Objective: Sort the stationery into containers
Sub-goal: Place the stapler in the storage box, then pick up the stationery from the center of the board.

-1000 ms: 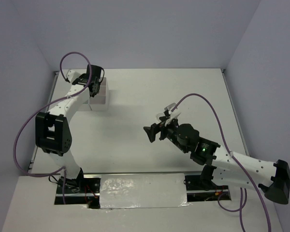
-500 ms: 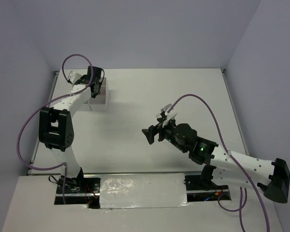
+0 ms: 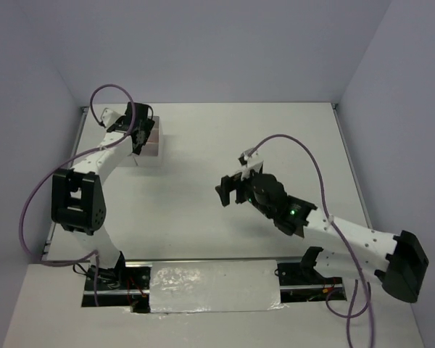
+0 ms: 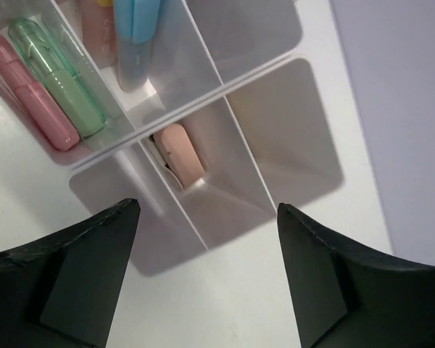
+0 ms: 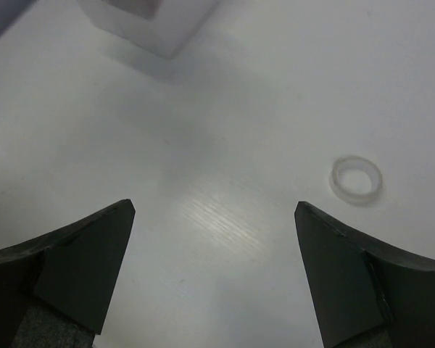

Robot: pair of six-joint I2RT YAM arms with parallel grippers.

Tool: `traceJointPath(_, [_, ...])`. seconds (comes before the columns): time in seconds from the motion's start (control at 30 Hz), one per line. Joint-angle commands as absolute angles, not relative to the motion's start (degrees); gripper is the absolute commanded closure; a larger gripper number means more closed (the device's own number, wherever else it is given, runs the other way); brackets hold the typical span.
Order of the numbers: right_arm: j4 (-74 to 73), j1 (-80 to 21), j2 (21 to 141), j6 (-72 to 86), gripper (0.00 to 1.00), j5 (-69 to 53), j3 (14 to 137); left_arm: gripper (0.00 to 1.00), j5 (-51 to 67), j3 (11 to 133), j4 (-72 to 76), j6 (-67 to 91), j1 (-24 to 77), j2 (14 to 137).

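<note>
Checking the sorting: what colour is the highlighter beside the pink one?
The highlighter is green, best seen in the left wrist view.

Bright even light, soft shadows, table (image 5: 219, 216) glare, fingers (image 5: 78, 270) blurred

A white table (image 3: 196, 217) is standing between lavender walls (image 3: 225, 51), a crinkled silvery sheet (image 3: 214, 286) lying along its near edge.

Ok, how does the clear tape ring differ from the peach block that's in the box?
The tape ring is a translucent whitish hoop with an open centre; the peach block is solid and opaque. The tape ring lies flat on the bare table, outside any container; the peach block sits inside a compartment of the white box. Both are small, and neither is being held.
</note>
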State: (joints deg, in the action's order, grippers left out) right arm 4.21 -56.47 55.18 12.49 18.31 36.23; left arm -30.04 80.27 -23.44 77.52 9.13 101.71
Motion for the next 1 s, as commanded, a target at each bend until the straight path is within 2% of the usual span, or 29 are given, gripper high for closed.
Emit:
traceJointPath(0.0, [-4.43, -47.04, 63.87, 23.69, 0.00, 17.15, 42.70, 0.09, -26.99, 78.15, -18.65, 72.45, 8.79, 92.30])
traceJointPath(0.07, [-9.29, -44.40, 70.01, 25.74, 0.00, 18.18, 46.91, 0.05, -25.32, 77.17, -18.72, 69.97, 8.88, 87.22])
traceJointPath(0.1, [-10.01, -42.12, 71.70, 27.41, 0.06, 18.19, 47.89, 0.01, -24.36, 75.69, -17.15, 65.70, 8.88, 85.19])
traceJointPath(0.23, [-10.11, -36.22, 78.39, 29.53, 0.34, 15.47, 51.23, 0.01, -15.40, 69.97, -16.08, 55.94, 8.79, 76.92])
traceJointPath(0.37, [-15.97, -33.67, 88.73, 28.48, 0.37, 16.86, 59.99, 0.01, -6.44, 61.91, -18.46, 48.44, 8.79, 66.47])
traceJointPath(0.4, [-17.04, -32.88, 90.51, 28.22, 0.41, 17.66, 61.42, 0.01, -3.72, 60.05, -18.28, 47.12, 8.88, 64.36])
traceJointPath(0.53, [-17.75, -31.64, 95.36, 28.30, 0.43, 17.40, 63.81, 0.01, 0.43, 53.62, -18.98, 43.87, 8.96, 53.81])
traceJointPath(0.73, [-18.19, -30.24, 99.14, 28.65, 0.44, 17.84, 64.07, 0.01, -1.48, 55.99, -28.73, 37.10, 8.88, 51.15])
traceJointPath(0.9, [-17.14, -29.27, 101.25, 28.74, 0.47, 17.67, 63.37, 0.01, -0.62, 54.23, -29.62, 35.60, 8.88, 49.75])
traceJointPath(0.97, [-16.88, -28.57, 102.65, 28.48, 0.54, 15.75, 63.63, 0.01, -0.44, 52.83, -29.18, 35.60, 8.88, 49.39])
